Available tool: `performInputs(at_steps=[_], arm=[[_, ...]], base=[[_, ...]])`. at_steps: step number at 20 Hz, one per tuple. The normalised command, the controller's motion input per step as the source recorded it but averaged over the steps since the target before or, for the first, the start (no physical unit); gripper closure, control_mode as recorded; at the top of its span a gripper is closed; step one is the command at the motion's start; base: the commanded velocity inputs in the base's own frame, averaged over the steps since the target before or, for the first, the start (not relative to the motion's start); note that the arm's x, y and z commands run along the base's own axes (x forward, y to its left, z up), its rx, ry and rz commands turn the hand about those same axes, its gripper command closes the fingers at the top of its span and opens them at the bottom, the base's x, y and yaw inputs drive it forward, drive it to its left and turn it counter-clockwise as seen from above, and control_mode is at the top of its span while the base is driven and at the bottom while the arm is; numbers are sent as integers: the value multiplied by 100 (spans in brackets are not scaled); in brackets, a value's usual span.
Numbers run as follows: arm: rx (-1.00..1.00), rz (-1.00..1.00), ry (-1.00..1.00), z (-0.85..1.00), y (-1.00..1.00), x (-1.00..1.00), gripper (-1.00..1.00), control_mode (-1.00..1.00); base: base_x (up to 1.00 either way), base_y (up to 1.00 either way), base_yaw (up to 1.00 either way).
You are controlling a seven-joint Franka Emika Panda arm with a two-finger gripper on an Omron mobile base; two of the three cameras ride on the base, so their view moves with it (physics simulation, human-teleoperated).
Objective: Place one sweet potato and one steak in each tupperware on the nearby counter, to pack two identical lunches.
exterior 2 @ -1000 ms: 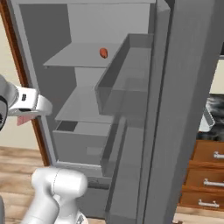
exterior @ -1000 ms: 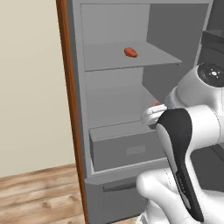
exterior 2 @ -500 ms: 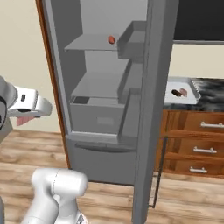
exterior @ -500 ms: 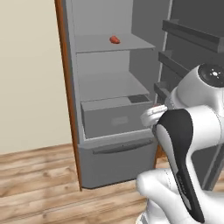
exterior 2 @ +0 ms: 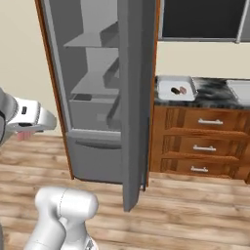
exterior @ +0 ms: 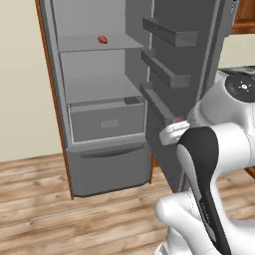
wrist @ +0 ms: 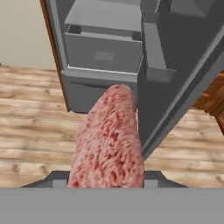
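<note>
The steak (wrist: 109, 140) is being gripped by the claw (wrist: 107, 183) — an orange-red sweet potato (exterior: 102, 39) is lying on the fridge's top shelf (exterior: 94, 46), near its middle.

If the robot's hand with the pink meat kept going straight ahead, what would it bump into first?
Probably the fridge. The hand, shut on the steak, points at its lower front, just under the grey drawer. Depth is hard to judge, so the wooden floor might come first.

Sweet potato (exterior: 102, 39) on fridge shelf (exterior: 99, 46); tupperware (exterior 2: 176, 89) on counter (exterior 2: 215, 93).
</note>
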Motion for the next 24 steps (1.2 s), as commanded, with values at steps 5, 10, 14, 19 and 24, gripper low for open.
performInputs(at_steps=[5, 10, 14, 19, 24], arm=[[0, 0, 0, 0, 0, 0, 100, 100], [0, 0, 0, 0, 0, 0, 100, 100], [0, 0, 0, 0, 0, 0, 100, 100], [0, 0, 0, 0, 0, 0, 100, 100], [0, 0, 0, 0, 0, 0, 100, 100]], base=[[-9, -99, 0], [0, -100, 0], [0, -100, 0], [0, -100, 0], [11, -89, 0]])
